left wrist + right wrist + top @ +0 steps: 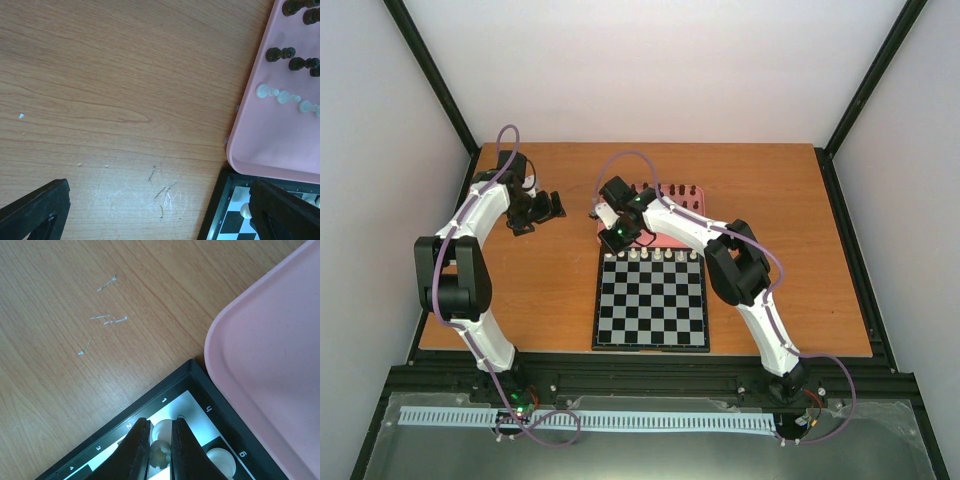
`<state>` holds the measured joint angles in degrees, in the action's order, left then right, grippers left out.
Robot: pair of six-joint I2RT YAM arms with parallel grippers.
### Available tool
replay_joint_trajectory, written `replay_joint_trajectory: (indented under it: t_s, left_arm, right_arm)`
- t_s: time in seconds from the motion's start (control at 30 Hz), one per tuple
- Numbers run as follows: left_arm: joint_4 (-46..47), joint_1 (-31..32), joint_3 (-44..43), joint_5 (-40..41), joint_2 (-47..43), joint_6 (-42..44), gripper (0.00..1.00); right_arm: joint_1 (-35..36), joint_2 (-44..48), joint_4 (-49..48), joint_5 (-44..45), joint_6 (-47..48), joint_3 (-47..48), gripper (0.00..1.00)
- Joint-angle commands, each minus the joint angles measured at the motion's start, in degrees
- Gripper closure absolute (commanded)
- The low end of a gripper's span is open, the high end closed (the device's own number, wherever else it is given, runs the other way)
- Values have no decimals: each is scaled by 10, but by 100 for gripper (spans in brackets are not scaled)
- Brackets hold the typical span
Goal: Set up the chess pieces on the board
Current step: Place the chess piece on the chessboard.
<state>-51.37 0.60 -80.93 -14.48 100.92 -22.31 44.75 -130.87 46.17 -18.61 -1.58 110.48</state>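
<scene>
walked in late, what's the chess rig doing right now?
The right gripper is shut on a cream-white piece at the far-left corner of the board. A row of white pieces stands along the board's far edge. Dark pieces and a few white ones sit on the pink tray behind the board. The left gripper is open and empty over the bare table, left of the tray.
</scene>
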Motion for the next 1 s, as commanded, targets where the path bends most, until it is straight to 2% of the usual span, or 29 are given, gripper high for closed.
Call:
replay_joint_trajectory:
  t_s: [0.0,0.6,0.97]
  left_arm:
    - [3,1,-7,5,-16,-2,0]
    - [2,1,-8,6,-12,-2,0]
    - [2,1,-8,7,-12,-2,0]
  right_arm:
    - [1,0,-10,8,7,11,89]
    - [1,-27,8,13,10,31,88]
    - [1,-29,8,16,11,32,80]
